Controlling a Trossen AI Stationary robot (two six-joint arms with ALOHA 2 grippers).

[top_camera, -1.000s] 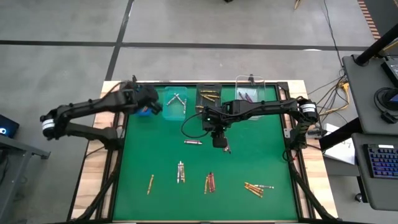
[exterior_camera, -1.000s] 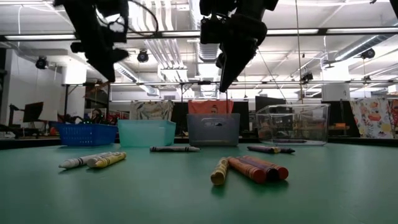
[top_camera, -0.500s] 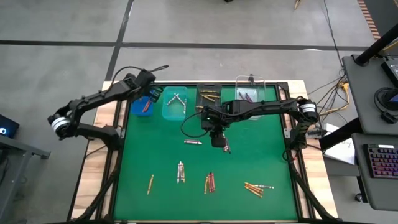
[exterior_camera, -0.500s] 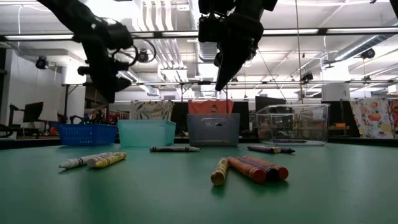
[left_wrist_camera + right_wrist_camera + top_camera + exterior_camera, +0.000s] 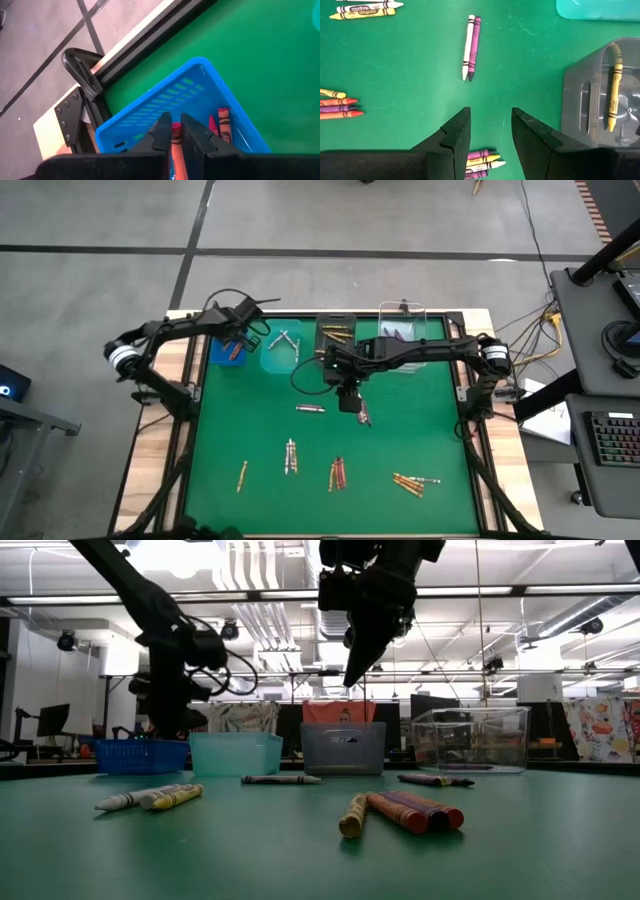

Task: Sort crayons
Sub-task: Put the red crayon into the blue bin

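Note:
My left gripper (image 5: 176, 131) hangs over the blue bin (image 5: 150, 112) at the table's far left, shut on nothing. Three red crayons (image 5: 222, 122) lie in that bin. My right gripper (image 5: 491, 125) stands open above the middle of the table (image 5: 348, 402), with nothing between its fingers. Beyond its tips a white and a purple crayon (image 5: 471, 47) lie side by side on the green mat. More crayons lie in small groups along the near part of the mat (image 5: 337, 472), (image 5: 413, 481), (image 5: 290, 457), (image 5: 242, 475). My left gripper has nothing between its two fingers, with a red crayon's end (image 5: 176, 127) showing just below the fingertips. The fingers slant down into the blue bin's opening.
Beside the blue bin, along the far edge, stand a teal bin (image 5: 282, 345), a dark grey bin (image 5: 335, 335) with yellow crayons and a clear bin (image 5: 402, 332). A black frame rail (image 5: 85, 80) runs at the table's corner. Bare green mat lies between the crayon groups.
My left gripper has sunk toward the blue bin and tipped more steeply downward, with nothing between its fingers. My right gripper has kept still.

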